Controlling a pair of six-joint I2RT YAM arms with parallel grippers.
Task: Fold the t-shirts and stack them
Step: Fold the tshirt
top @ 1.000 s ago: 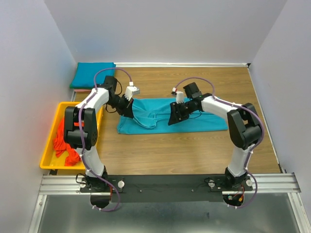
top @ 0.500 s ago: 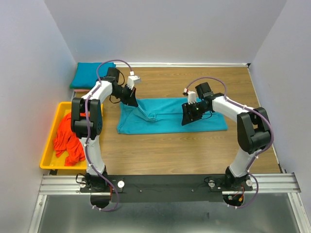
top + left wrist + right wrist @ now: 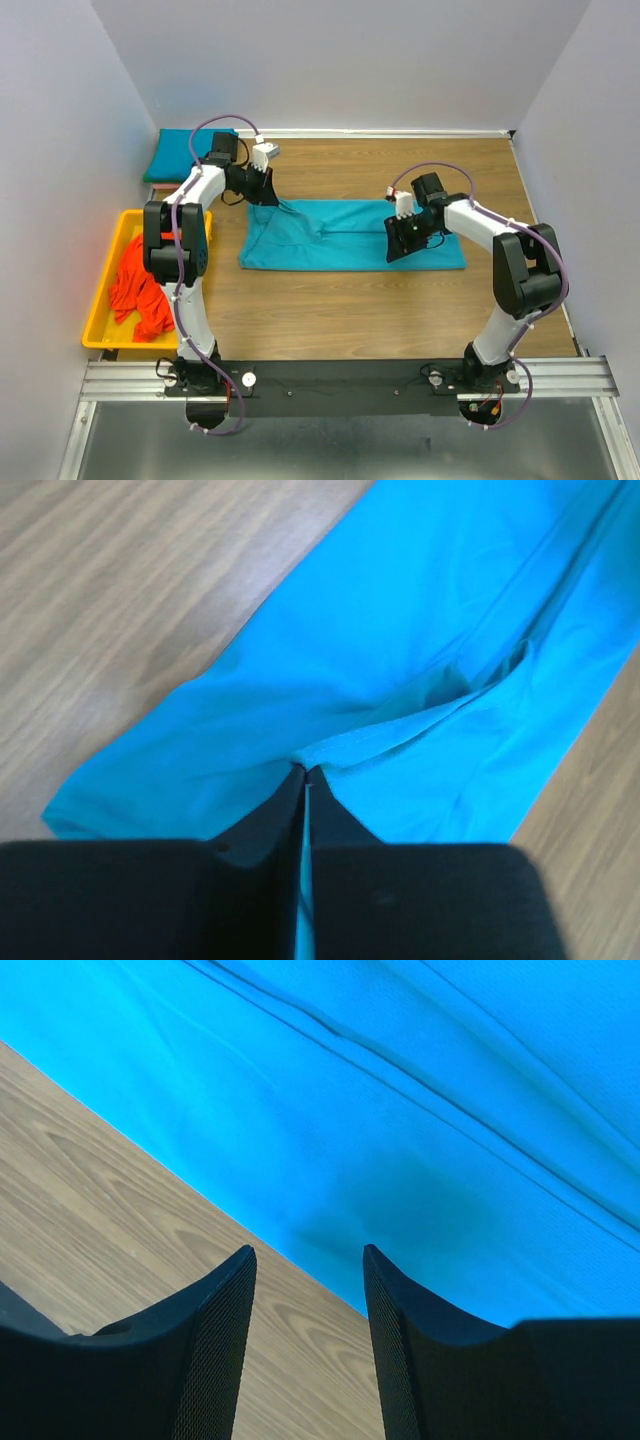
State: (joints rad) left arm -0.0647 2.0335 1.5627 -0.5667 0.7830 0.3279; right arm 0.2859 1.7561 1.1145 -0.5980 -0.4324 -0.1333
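Observation:
A teal t-shirt (image 3: 340, 235) lies as a long folded strip across the middle of the table. My left gripper (image 3: 270, 199) sits at its far left corner, shut on a fold of the cloth. The left wrist view shows that gripper (image 3: 305, 770) pinching a ridge of the teal t-shirt (image 3: 400, 630), with a sliver of cloth between the jaws. My right gripper (image 3: 397, 248) hangs open over the shirt's near edge, right of centre. Seen from the right wrist, this gripper (image 3: 308, 1255) straddles the border of the teal t-shirt (image 3: 420, 1090) and bare wood, holding nothing.
Another teal t-shirt (image 3: 190, 153) lies folded in the back left corner. A yellow tray (image 3: 110, 340) at the left edge holds crumpled orange-red t-shirts (image 3: 135, 285). White walls close in the table on three sides.
My left gripper has pulled the shirt's left part back, spreading it flatter. The right gripper has slid to the right along the shirt's near edge.

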